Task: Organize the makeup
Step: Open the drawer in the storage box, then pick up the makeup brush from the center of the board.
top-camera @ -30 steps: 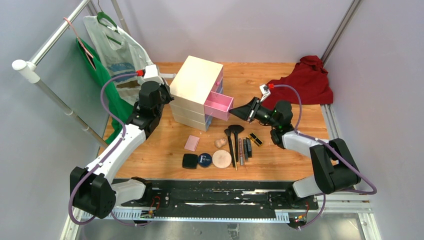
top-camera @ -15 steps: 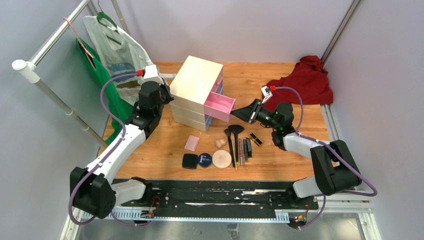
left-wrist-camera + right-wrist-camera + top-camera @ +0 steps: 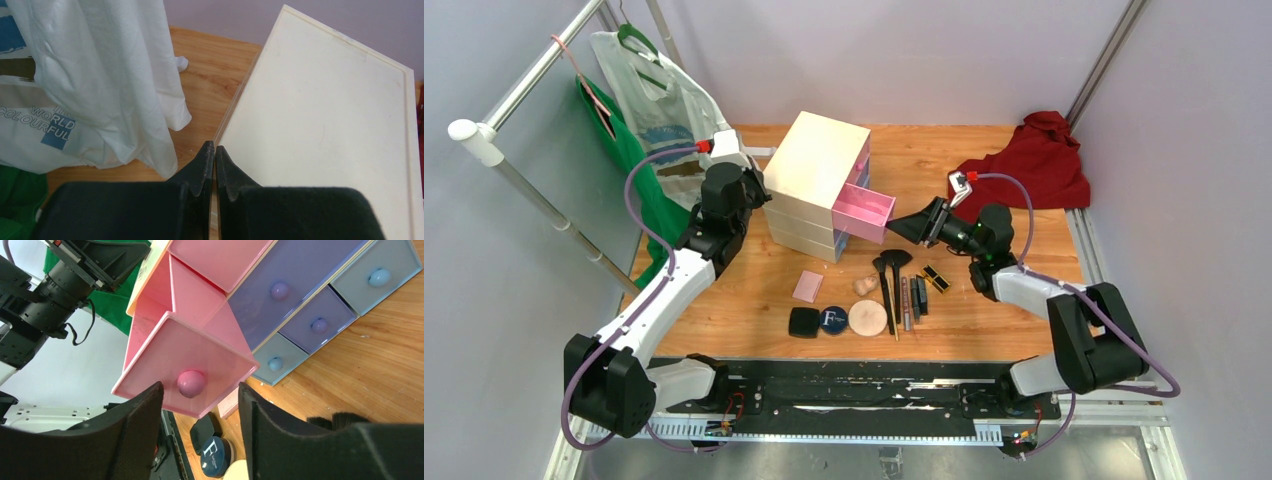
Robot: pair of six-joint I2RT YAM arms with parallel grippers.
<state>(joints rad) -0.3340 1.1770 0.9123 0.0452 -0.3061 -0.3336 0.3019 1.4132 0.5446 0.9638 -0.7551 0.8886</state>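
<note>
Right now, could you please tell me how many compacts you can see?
2. The black square compact lies at the left end of the near row; the navy round compact sits just right of it. Closed drawers could hide more.

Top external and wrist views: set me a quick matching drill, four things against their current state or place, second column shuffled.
Things:
1. pink drawer
2. left pincer
3. right pincer
4. round navy compact

States or places:
A. open, straddling the pink knob
B. lying between the black square compact and the beige puff
C. pulled out of the cream chest
D. shut, at the cream chest's edge

Pairs: 1-C; 2-D; 3-A; 4-B
</note>
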